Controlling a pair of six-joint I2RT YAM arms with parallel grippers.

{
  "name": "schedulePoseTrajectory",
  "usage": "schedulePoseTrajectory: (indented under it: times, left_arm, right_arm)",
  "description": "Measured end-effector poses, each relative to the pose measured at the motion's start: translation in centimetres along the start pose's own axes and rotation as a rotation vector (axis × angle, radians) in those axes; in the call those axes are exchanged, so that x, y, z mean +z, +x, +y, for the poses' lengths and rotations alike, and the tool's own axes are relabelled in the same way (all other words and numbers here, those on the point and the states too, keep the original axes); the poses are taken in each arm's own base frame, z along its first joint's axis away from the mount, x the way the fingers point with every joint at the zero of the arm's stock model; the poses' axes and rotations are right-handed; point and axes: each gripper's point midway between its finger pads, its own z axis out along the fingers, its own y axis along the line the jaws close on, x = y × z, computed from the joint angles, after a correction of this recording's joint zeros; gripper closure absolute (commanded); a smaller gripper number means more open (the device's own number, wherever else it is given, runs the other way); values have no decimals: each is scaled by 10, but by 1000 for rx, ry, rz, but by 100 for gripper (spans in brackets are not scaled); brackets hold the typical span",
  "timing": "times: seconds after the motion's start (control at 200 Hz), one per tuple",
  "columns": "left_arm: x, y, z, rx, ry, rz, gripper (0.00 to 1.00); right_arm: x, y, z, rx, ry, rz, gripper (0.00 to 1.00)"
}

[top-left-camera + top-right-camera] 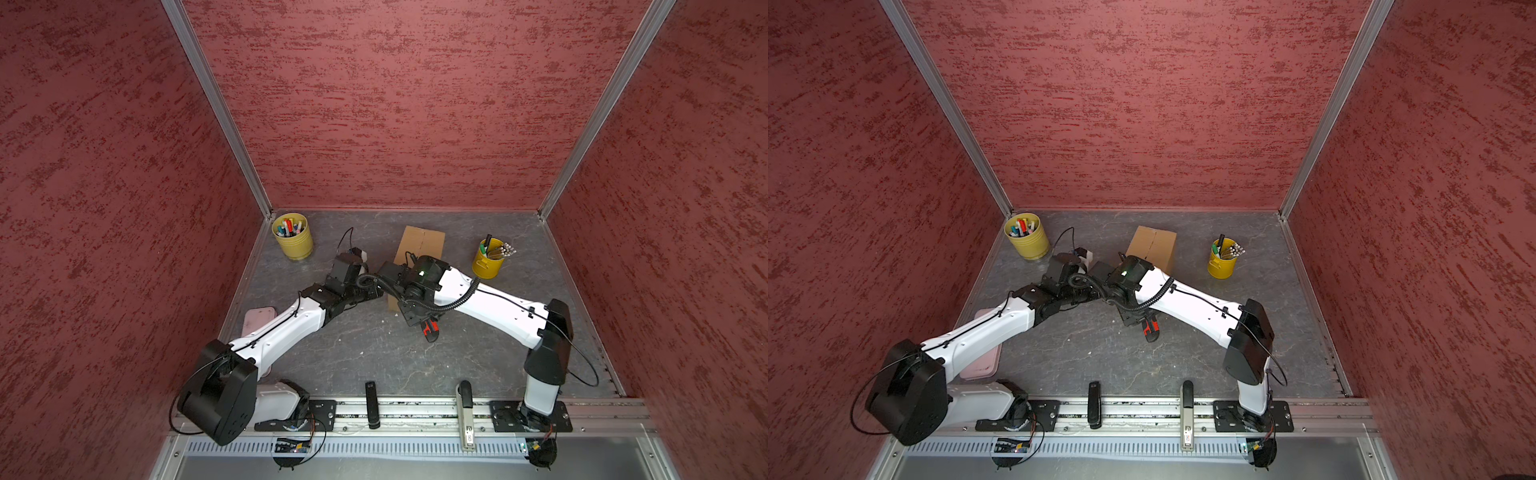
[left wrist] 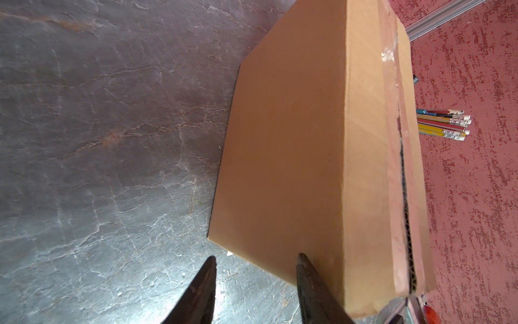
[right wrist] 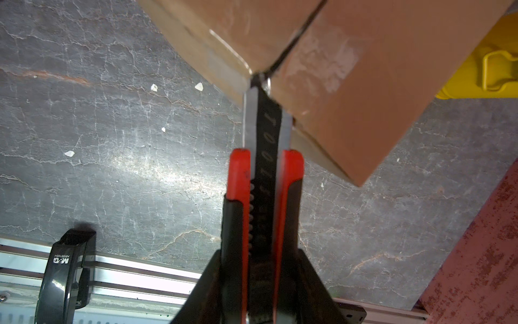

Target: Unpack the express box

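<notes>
Mid-table, between two yellow cups [image 1: 292, 241], sits the express box [image 1: 419, 245], flaps shut. The right gripper [image 3: 260, 258], clamped on a utility knife [image 3: 238, 174], holds the blade [image 3: 266, 112] at the near end of the seam [image 3: 297, 36]. The left gripper [image 2: 256, 255], jaws apart, flanks the box's left side. Slitting looks to be the step in hand; next probably calls for a straight, shallow cut.

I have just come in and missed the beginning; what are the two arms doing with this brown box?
The right gripper is shut on a red and black utility knife, whose blade meets the end of the centre seam of the express box. The left gripper is open, close beside a side wall of the box; whether it touches it I cannot tell. The box top is closed, so nothing is unpacked yet.
</notes>
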Motion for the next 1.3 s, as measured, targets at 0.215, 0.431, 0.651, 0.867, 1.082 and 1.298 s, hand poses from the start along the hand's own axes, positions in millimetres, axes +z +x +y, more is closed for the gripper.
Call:
schedulePoseTrajectory:
  times: [0.215,0.431,0.651,0.867,1.082,1.298]
  left_arm:
    - [1,-3,-1,-6,4,-11,52]
    - [4,-7,-4,-9,15,-20,52]
    - [9,-18,-21,3,76,-36,52]
    - [4,-21,-22,1,84,-53,51]
    - [-17,-38,-6,-22,50,-103,48]
    - [-29,-46,20,-52,-26,-119,48]
  right_arm:
    - [-1,1,2,-11,-1,-1,100]
    - [-3,4,9,-46,-13,-7,100]
    - [-6,4,29,-94,-66,-31,100]
    - [-4,6,28,-97,-62,-24,100]
    - [-5,19,18,-73,-68,-29,100]
    - [-39,33,-4,4,-138,-133,100]
